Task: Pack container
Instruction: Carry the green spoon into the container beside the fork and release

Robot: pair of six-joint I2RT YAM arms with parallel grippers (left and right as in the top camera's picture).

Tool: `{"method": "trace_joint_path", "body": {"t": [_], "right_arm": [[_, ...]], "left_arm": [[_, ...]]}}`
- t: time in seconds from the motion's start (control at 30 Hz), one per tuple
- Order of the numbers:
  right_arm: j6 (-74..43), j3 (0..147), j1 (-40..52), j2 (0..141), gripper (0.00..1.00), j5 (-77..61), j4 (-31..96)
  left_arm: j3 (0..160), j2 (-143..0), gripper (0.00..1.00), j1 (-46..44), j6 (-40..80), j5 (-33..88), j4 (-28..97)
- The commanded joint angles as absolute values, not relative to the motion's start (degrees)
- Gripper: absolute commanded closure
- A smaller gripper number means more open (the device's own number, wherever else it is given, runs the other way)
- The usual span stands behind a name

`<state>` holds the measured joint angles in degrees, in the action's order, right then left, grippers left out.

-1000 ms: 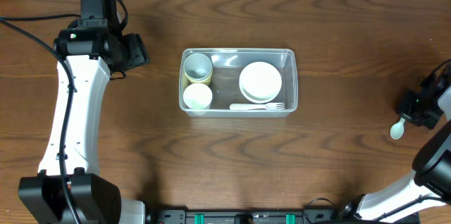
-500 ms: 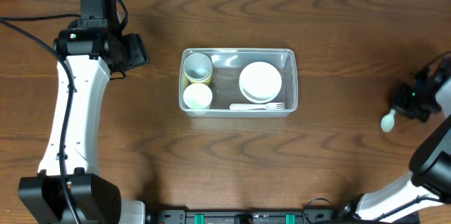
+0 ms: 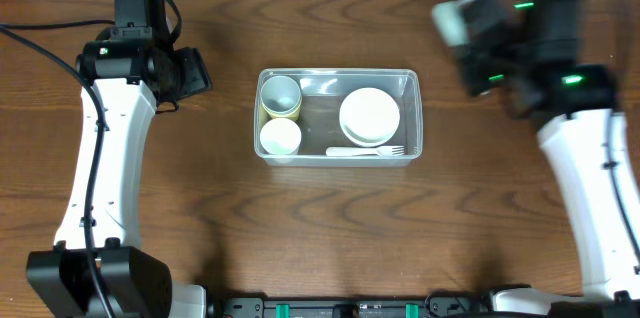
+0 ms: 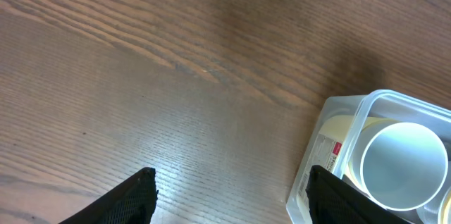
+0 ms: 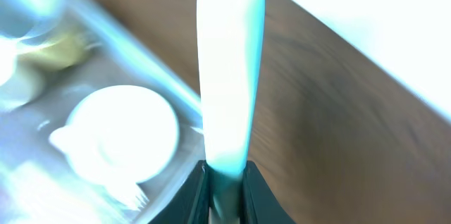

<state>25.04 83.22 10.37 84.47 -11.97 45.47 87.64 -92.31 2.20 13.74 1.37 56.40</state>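
At the centre of the wooden table (image 3: 320, 228) lies the container (image 3: 338, 78), a clear rectangular tub set with its long side across the overhead view. Inside it, at the left end, stand a grey-blue cup (image 3: 281, 95) nested in something yellow and, just beside it, a white cup (image 3: 280, 137). A round white bowl (image 3: 369, 116) sits in the right half. A white fork (image 3: 365, 151) lies along the near wall below the bowl. The left gripper (image 4: 231, 175) is to the left of the container, well apart from it and level with its far edge. Its fingers (image 4: 137, 197) are spread wide with only bare wood between them. Its wrist camera shows the container's corner and the grey-blue cup at the lower right of the view. The right gripper (image 5: 225, 175) is above the table just beyond the container's far right corner, blurred in the overhead view. Its fingers are closed on the narrow end of a pale spoon (image 5: 227, 62), which projects straight out from them. In the right wrist view the bowl and the container appear blurred to the left of the spoon. Whether the spoon is over the container's rim or just outside it cannot be told.
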Motion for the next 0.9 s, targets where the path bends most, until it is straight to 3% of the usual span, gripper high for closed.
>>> {"method": "trace_joint_path", "body": {"t": [0.0,0.27,0.87], "right_arm": [[36.3,82.8,19.8,86.7,0.99,-6.6,46.0],[38.4,82.7,30.5,95.9,0.99,-5.0,46.6],[40.4,82.7,34.5,103.0,0.99,-6.5,54.5]], "left_arm": [[87.4,-92.6,0.31,2.3,14.3,1.5,56.5],[87.4,-92.6,0.31,2.3,14.3,1.5,56.5],[87.4,-92.6,0.31,2.3,14.3,1.5,56.5]]}}
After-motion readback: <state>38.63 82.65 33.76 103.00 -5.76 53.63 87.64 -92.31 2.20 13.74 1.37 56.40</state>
